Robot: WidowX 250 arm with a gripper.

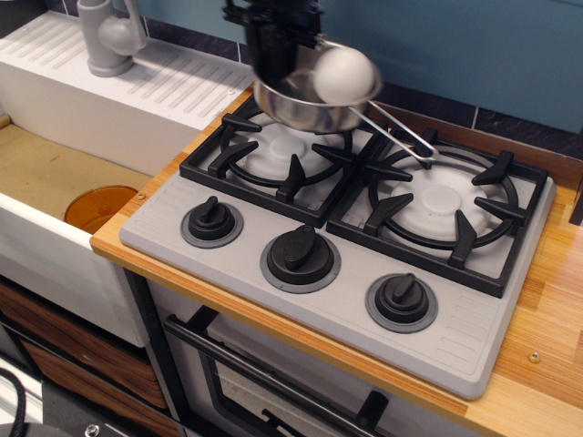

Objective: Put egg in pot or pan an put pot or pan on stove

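The shiny steel pan (305, 107) hangs in the air above the back of the left burner, tilted, with its wire handle (398, 135) pointing right and down. The white egg (343, 76) sits inside it against the right rim. My black gripper (276, 55) comes down from the top edge and is shut on the pan's left rim. The grey stove (346, 300) lies below, with two black grates (284, 153) over white burner discs and three black knobs along its front.
A white sink unit (100, 100) with a grey faucet (111, 35) stands to the left, with an orange disc (100, 208) in the basin. The wooden counter (547, 355) runs along the stove's right and front. A blue wall is behind.
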